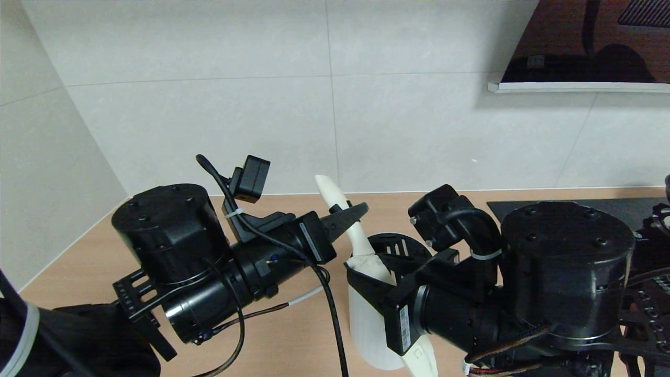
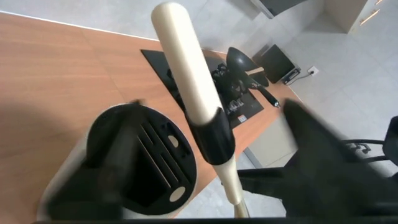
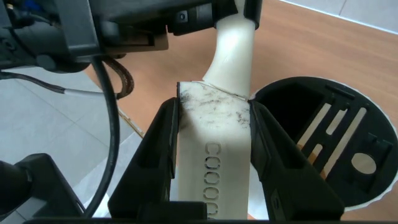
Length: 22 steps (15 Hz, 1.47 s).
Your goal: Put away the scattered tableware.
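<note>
Long cream plastic spatula [image 1: 357,241] is held in the air by the right gripper. It is tilted, with the rounded handle end up toward the grey tiled wall [image 1: 209,104] and the wide flat blade low and nearer the robot.

The left gripper [image 1: 348,212] is open around the upper handle. One black finger [image 2: 211,134] crosses the front of the handle, and the other finger is hidden behind it.

The right gripper [image 3: 214,155] is closed on the blade, with its jaws pressed against the two blade edges. The blade face between them is scuffed with dark marks and has raised lettering.

White cylindrical utensil holder with black slotted top [image 1: 361,319] stands on the light wooden countertop [image 1: 288,335], just beside the right gripper. The spatula is beside the holder's top, not in any slot. In the right wrist view, light stick-like pieces show through the long slots.

In the head view, the right arm's wrist and the blade cover most of the holder, so only part of the black top and the white wall shows.

A black cooktop [image 1: 644,207] lies on the counter to the right, well apart from the holder. A black frying pan rests on it among other dark utensils that cannot be told apart. A dark glossy range hood [image 1: 591,42] hangs on the wall above.
</note>
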Motion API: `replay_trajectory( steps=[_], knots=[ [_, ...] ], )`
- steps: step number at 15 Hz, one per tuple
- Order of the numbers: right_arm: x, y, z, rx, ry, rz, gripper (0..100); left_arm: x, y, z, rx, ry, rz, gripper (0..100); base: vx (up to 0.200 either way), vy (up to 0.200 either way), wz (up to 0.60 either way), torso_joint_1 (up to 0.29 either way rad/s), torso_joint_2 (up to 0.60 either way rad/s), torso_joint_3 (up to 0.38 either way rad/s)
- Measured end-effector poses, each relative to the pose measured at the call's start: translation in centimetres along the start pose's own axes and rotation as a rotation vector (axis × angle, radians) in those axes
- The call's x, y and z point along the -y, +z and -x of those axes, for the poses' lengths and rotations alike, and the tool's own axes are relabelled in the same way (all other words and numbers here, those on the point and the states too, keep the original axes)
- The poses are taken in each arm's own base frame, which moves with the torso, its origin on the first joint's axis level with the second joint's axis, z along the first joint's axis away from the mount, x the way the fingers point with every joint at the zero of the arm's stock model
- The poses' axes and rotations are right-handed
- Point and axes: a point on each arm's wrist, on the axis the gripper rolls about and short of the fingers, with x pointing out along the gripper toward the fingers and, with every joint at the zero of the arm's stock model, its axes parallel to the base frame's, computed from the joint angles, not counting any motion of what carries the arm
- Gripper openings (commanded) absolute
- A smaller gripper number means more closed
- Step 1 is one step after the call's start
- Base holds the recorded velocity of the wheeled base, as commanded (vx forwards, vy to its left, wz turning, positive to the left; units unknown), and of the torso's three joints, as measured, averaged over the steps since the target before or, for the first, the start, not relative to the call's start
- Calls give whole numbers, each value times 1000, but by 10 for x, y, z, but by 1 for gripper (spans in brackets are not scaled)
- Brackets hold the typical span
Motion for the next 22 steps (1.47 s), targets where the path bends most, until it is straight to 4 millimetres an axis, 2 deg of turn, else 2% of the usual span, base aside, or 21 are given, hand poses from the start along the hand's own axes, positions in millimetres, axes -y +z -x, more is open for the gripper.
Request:
replay_trajectory(
  steps=[11, 12, 19, 22],
  knots=[
    [1, 1, -1, 8, -7, -4, 0, 1, -3, 1, -13, -8, 2, 0, 0, 0, 0, 0, 0, 0],
    [1, 1, -1, 8, -7, -3, 100, 1, -3, 1, -14, -9, 2, 0, 0, 0, 0, 0, 0, 0],
    [2, 6, 4, 27, -10, -9, 100, 9, 0, 5, -3, -28, 1, 0, 0, 0, 0, 0, 0, 0],
    [14, 18, 11, 68, -45, -24, 100, 16, 7, 12, 2, -29, -1, 0, 0, 0, 0, 0, 0, 0]
  ],
)
